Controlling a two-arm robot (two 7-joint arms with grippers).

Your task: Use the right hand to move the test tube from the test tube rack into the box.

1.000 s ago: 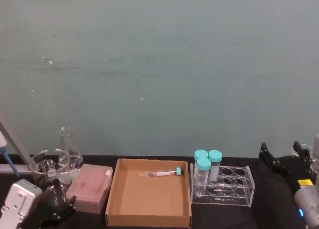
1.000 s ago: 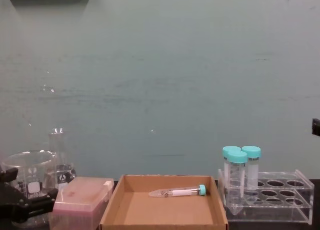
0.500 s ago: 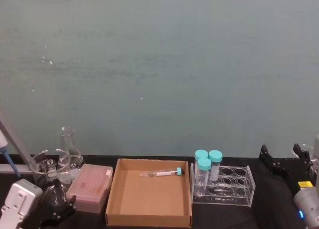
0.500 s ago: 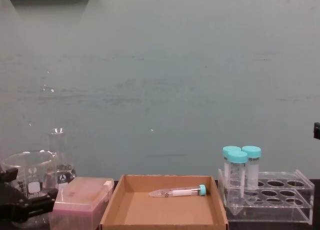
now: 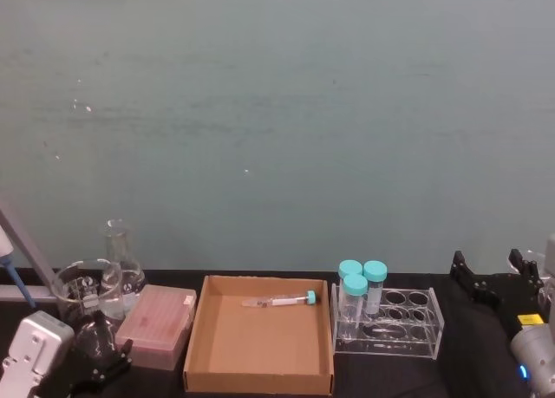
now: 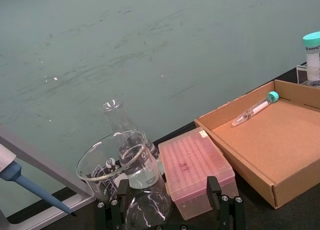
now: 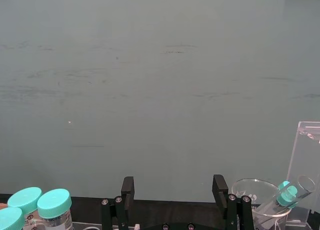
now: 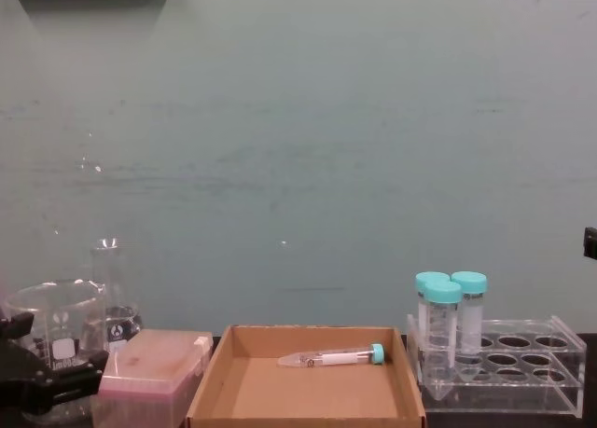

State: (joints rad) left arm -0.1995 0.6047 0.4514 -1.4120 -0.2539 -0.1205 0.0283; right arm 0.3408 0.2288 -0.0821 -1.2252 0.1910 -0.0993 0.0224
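The test tube (image 5: 282, 301) (image 8: 336, 357) (image 6: 257, 108), slim with a teal cap and white label band, lies on its side near the far wall of the brown cardboard box (image 5: 194, 342) (image 8: 211, 395) (image 6: 235, 152). Just right of the box stands the clear test tube rack (image 5: 408, 318) (image 8: 532, 358) with three wider teal-capped tubes (image 5: 357, 281) at its left end. My right gripper (image 5: 490, 272) (image 7: 173, 187) is open and holds nothing, to the right of the rack and apart from it. My left gripper (image 5: 97, 370) (image 6: 167, 202) is parked open at the lower left.
A pink lidded plastic box (image 5: 156, 326) (image 6: 197, 172) sits left of the cardboard box, with a glass beaker (image 5: 82, 287) and a conical flask (image 5: 120, 257) behind it. A pipette (image 6: 20, 177) lies at the far left. A beaker holding a teal-capped tube (image 7: 277, 202) stands beyond the right gripper.
My right gripper has stayed still beside the rack. The test tube, box and left arm have not moved.
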